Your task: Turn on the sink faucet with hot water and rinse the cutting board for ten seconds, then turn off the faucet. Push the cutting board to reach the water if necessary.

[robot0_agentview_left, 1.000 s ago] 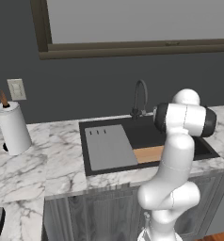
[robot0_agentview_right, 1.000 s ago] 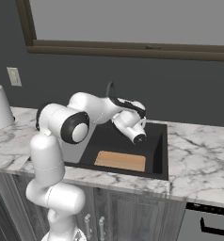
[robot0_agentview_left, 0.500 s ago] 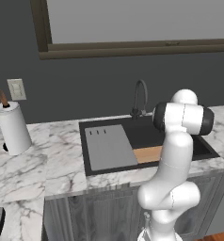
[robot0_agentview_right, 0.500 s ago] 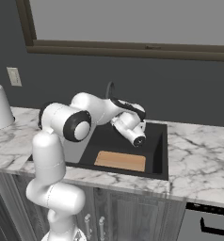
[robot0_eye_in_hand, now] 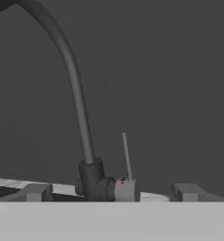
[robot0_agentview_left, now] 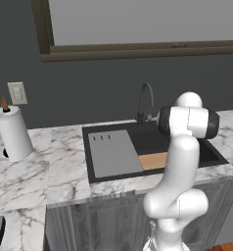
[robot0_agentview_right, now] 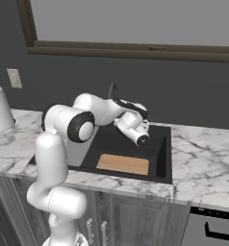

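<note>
The gripper (robot0_eye_in_hand: 111, 192) is held spread wide just in front of the faucet (robot0_eye_in_hand: 81, 141), with nothing pinched between its fingertips (robot0_eye_in_hand: 37, 192). The cutting board (robot0_agentview_right: 123, 164) is seen lying flat in the sink (robot0_agentview_right: 162, 153), beside a grey panel (robot0_agentview_left: 113, 153).

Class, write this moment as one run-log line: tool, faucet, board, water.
tool: open, facing faucet base | sink faucet: untouched, lever upright | cutting board: flat in sink | water: none visible

One sink faucet (robot0_agentview_left: 146, 100) counted, one sink (robot0_agentview_left: 206, 153), one cutting board (robot0_agentview_right: 123, 164), one grey slotted panel (robot0_agentview_left: 113, 153), one paper towel roll (robot0_agentview_left: 12, 133), one wall outlet (robot0_agentview_left: 17, 93).
</note>
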